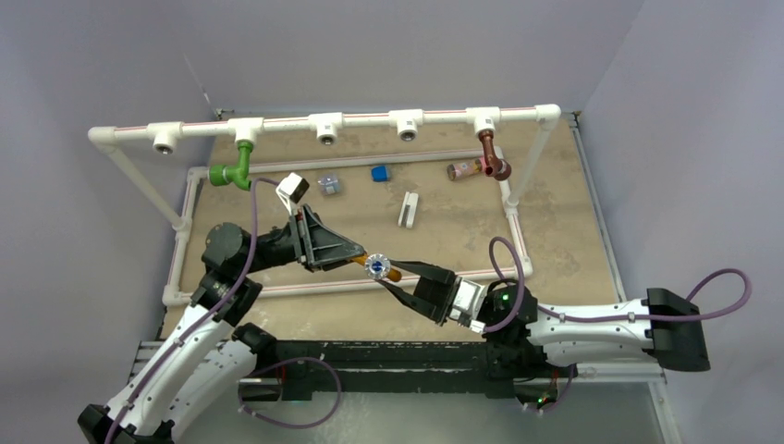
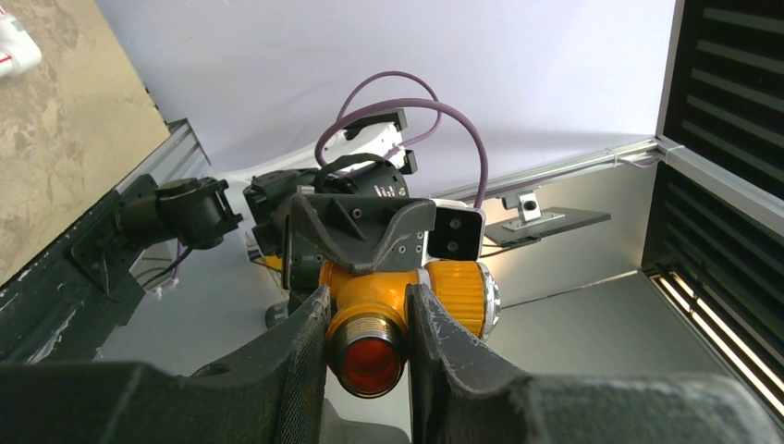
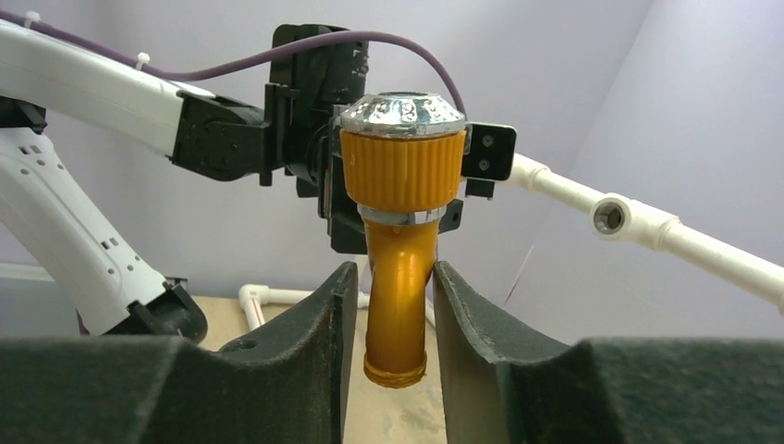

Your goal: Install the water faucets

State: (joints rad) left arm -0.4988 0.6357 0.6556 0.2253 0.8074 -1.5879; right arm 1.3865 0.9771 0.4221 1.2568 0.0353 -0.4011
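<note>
The orange faucet (image 1: 379, 268) hangs in mid-air above the board's near middle, between both grippers. My left gripper (image 1: 362, 257) is shut on its threaded stem (image 2: 370, 347), which shows end-on between the jaws in the left wrist view. My right gripper (image 1: 396, 276) straddles its spout (image 3: 399, 305); the spout touches the right jaw, with a thin gap at the left jaw. The ribbed orange knob (image 3: 402, 171) with a silver cap stands above the jaws. The green faucet (image 1: 236, 171) hangs from the second tee of the pipe. The dark brown faucet (image 1: 493, 157) hangs from the far-right tee.
The white pipe rail (image 1: 370, 118) runs across the back with open tee sockets (image 1: 326, 129); one shows in the right wrist view (image 3: 612, 217). A pink-and-brown cylinder (image 1: 462, 170), a blue cube (image 1: 379, 173), a small grey-blue piece (image 1: 328, 185) and a white piece (image 1: 408, 208) lie on the board.
</note>
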